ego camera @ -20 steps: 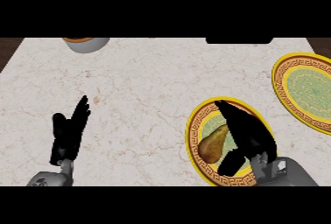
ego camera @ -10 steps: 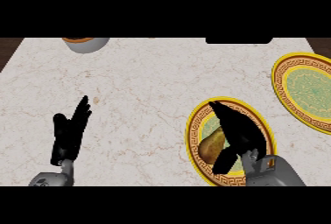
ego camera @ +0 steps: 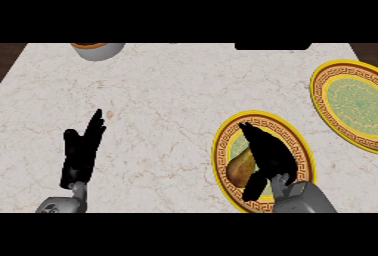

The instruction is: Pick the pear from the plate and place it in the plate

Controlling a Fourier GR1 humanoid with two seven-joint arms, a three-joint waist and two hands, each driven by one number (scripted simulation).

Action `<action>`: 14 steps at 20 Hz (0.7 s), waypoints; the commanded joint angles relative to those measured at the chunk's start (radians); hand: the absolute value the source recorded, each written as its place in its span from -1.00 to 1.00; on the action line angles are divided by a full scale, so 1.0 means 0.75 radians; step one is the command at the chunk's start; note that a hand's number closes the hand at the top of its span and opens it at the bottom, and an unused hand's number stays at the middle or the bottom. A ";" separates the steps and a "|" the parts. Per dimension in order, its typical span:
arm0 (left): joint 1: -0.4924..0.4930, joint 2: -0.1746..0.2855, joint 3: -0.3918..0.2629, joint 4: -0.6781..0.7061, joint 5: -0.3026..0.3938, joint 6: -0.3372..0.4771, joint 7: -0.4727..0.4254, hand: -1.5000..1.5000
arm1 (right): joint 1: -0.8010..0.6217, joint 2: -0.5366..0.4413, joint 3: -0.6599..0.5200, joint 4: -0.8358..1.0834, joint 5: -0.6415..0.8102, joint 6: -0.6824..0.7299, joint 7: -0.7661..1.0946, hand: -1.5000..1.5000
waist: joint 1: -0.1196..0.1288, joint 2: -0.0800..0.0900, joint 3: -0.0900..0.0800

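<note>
The yellow-brown pear (ego camera: 238, 169) lies on the near gold-rimmed round plate (ego camera: 221, 145), long axis pointing away from the robot, just left of the black right hand (ego camera: 267, 152), whose straight fingers and spread thumb hold nothing. The black left hand (ego camera: 80, 152) rests open well away; the green-centred plate (ego camera: 321, 95) lies farther right.

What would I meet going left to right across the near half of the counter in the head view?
left hand, resting open → pear → right hand → green-centred plate at the right edge. The yellow-rimmed plate under the pear and right hand spans both, so it is left out.
</note>
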 commanded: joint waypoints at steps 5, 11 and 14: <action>0.012 -0.021 0.014 -0.050 -0.027 -0.017 0.052 0.00 | -0.092 0.051 -0.004 0.105 0.141 0.001 -0.125 1.00 | 0.004 0.000 0.000; 0.137 -0.008 0.019 -0.167 -0.010 -0.073 0.020 0.00 | -0.095 -0.025 -0.067 0.168 0.257 -0.073 -0.269 1.00 | 0.008 -0.001 0.000; 0.060 -0.033 0.029 -0.067 -0.038 -0.045 -0.008 0.00 | -0.116 -0.054 -0.145 0.100 0.270 -0.118 -0.276 1.00 | 0.003 0.000 0.000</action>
